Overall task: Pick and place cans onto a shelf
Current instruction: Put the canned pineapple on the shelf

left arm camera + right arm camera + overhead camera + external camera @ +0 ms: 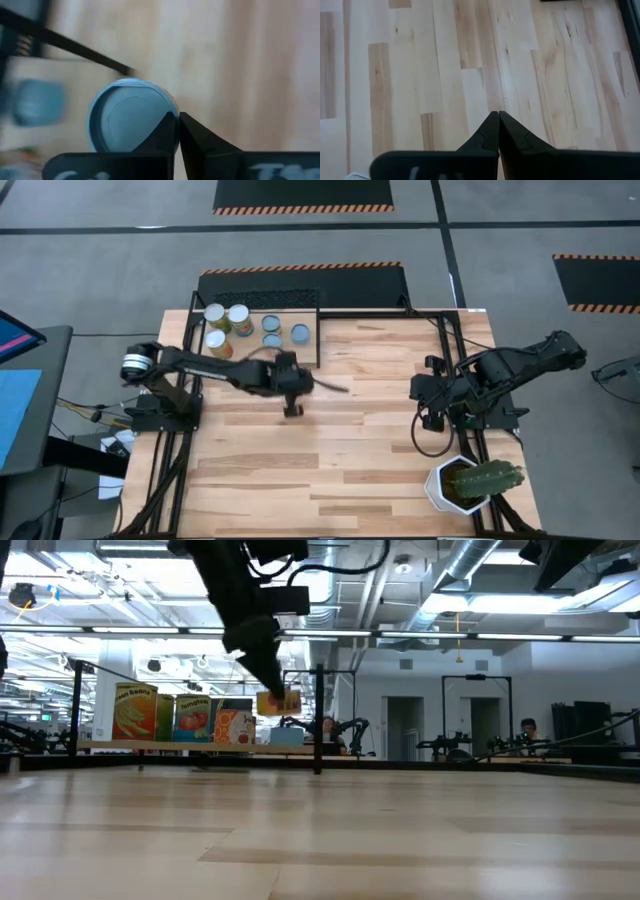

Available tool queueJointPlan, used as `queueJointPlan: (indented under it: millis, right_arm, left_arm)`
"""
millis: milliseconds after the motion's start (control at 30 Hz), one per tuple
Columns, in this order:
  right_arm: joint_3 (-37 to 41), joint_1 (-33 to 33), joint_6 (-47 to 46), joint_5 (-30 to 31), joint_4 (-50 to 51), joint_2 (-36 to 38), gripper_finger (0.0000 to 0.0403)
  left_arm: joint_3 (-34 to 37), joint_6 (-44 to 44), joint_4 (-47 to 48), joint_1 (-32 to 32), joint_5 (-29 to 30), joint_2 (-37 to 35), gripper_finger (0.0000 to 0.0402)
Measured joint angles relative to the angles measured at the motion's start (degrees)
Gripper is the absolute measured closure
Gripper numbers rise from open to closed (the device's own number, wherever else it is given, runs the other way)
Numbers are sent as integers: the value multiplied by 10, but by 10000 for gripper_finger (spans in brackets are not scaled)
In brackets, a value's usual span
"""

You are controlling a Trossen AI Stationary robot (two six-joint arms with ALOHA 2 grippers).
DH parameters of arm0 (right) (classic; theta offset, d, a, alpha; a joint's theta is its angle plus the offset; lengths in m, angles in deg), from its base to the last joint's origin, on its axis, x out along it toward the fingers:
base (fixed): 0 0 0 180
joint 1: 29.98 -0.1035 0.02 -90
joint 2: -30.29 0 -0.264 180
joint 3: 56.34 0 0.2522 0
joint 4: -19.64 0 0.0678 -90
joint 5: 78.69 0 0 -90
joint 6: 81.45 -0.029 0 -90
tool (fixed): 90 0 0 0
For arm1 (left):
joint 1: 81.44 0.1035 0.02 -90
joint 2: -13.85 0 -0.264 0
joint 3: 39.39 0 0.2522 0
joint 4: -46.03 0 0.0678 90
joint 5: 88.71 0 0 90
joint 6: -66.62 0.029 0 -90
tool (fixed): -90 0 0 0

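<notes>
Six cans (241,328) stand on the shelf (300,305). Left end effector (292,409), fingers pinching a blue-topped can by its rim, hangs over the desk (350,470). Right end effector (498,120) rests closed, empty.

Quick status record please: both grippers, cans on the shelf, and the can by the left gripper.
left gripper: shut, holding a blue-topped can by its rim, over the table just off the shelf
right gripper: shut, empty, waiting over bare table on the right
shelf: far left corner of the table
white-topped cans: three on the shelf
blue-topped cans: three on the shelf
seventh can: blue top, at the left fingertips, gripped by its rim; off the shelf
</notes>
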Motion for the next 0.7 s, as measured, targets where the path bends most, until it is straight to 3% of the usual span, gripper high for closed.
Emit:
queueJointPlan:
  millis: [200, 400, 533, 700]
  right_arm:
    - [0, 0, 0, 1, 3, 0, 383]
    - [0, 0, 0, 2, 4, 0, 380]
    - [0, 0, 0, 2, 10, 0, 383]
    - [0, 0, 0, 3, 14, 0, 383]
  left_arm:
    - [0, 83, -49, 83, 20, -38, 401]
    - [1, 98, -65, 163, -35, -29, 401]
    - [1, 98, -76, 177, -92, -29, 401]
    - [0, 99, -84, 174, -106, -14, 401]
